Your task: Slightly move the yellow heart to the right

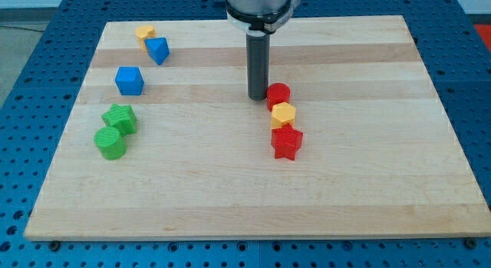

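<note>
My tip (256,97) just left of red cylinder block (278,94); yellow hexagon block (283,114) right-near, between cylinder and red star block (287,142). No pincer on rig.

Pale wooden board (230,199) on blue perforated table (31,84).

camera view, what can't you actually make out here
- Arm above my tip: cut off by the view's top edge.
- Red cylinder: its lower part is hidden by the yellow block in front; whether my tip touches the cylinder is unclear.
- Small yellow block at the view's top left: partly hidden by the blue block; shape too small to tell.
</note>
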Robot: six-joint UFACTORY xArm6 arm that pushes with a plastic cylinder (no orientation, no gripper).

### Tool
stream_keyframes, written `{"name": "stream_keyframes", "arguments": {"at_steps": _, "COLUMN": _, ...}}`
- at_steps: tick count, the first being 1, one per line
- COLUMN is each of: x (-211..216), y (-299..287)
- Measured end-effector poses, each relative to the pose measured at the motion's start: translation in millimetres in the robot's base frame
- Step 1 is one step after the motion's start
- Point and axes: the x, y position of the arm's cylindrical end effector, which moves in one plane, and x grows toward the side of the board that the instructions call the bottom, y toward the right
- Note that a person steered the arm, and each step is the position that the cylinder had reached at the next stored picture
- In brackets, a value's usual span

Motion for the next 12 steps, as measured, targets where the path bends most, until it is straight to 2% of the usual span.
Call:
{"name": "stream_keyframes", "arguments": {"at_steps": 4, "x": -3.6, "y": 7.7}}
{"name": "stream_keyframes", "arguments": {"at_steps": 6, "x": -117.2, "y": 4.3}}
{"name": "stream_keyframes", "arguments": {"at_steps": 7, "x": -178.0, "y": -20.8}}
{"name": "stream_keyframes", "arguments": {"at_steps": 8, "x": -200.0, "y": -64.0}}
{"name": "stream_keyframes", "arguments": {"at_steps": 10, "x": -201.4, "y": -216.1}}
{"name": "stream_keyframes", "arguments": {"at_steps": 11, "x": -193.7, "y": -273.0}}
{"name": "stream_keyframes", "arguments": {"at_steps": 12, "x": -173.6, "y": -266.7}}
